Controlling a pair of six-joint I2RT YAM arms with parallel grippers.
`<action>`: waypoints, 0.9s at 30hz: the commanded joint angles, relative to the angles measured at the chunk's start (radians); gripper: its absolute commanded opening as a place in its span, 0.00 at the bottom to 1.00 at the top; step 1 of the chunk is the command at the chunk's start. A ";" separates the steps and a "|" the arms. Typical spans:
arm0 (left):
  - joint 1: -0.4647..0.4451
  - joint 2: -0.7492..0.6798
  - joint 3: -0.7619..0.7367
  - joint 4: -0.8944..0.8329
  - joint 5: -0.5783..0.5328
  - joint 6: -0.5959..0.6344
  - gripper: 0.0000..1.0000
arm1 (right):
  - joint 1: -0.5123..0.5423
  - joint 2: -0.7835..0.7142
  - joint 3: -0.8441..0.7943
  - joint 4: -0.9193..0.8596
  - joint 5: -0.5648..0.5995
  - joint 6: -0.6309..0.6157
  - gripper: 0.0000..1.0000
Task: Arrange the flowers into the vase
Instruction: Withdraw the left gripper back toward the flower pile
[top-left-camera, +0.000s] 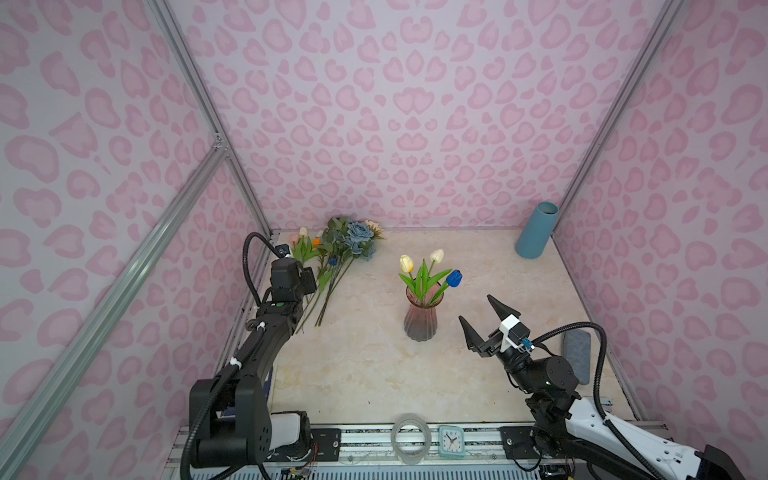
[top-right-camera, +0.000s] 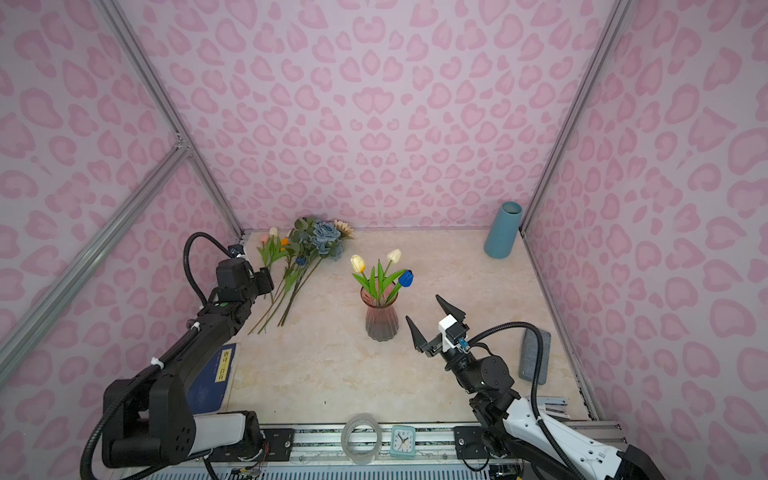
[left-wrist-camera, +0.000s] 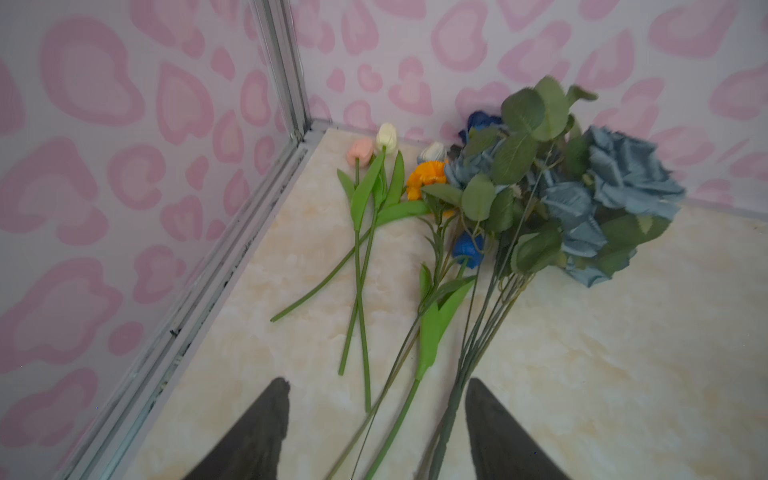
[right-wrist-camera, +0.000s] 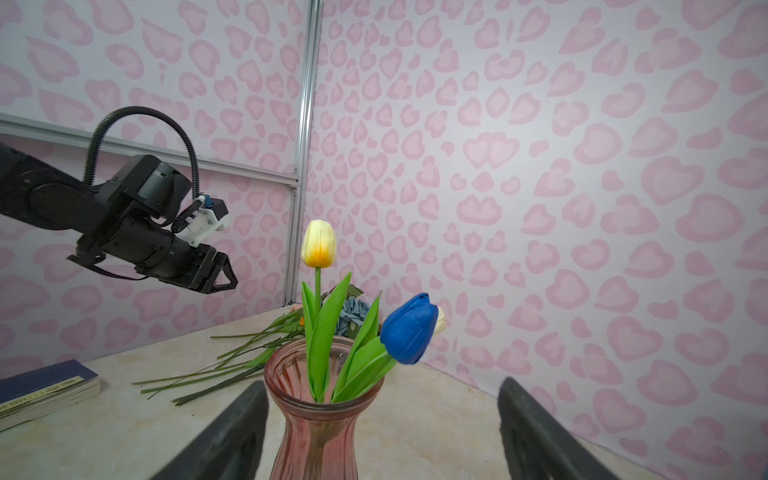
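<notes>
Closest to me, a clear tape roll (top-left-camera: 395, 436) and a little blue clock (top-left-camera: 451, 441) sit on the front rail. Past them, in the middle of the counter (top-left-camera: 365, 374), a pink glass vase (top-left-camera: 420, 322) stands upright. It holds a cream-yellow tulip (top-left-camera: 406, 263), a white tulip (top-left-camera: 436, 255) and a blue tulip (top-left-camera: 454, 278) that leans towards the right arm. The right gripper (top-left-camera: 475, 306) hovers just beside the vase, jaws spread wide and holding nothing. The rest of the flowers (top-left-camera: 332, 266) lie heaped in the far left corner, the dusty-blue rose bunch (top-left-camera: 359, 235) among them. The left gripper (left-wrist-camera: 378, 380) hangs over their stem ends, jaws released, with stems lying between them and nothing gripped. A teal vase (top-left-camera: 536, 230) stands in the far right corner.
</notes>
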 joint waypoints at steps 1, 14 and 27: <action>0.044 0.107 0.111 -0.178 0.083 0.018 0.65 | -0.001 0.030 -0.009 0.006 -0.003 0.009 0.86; 0.066 0.636 0.674 -0.592 0.056 0.204 0.40 | 0.001 0.063 -0.027 0.044 -0.044 -0.021 0.86; 0.075 0.863 0.912 -0.696 -0.008 0.478 0.43 | 0.001 0.143 -0.015 0.065 -0.054 -0.021 0.86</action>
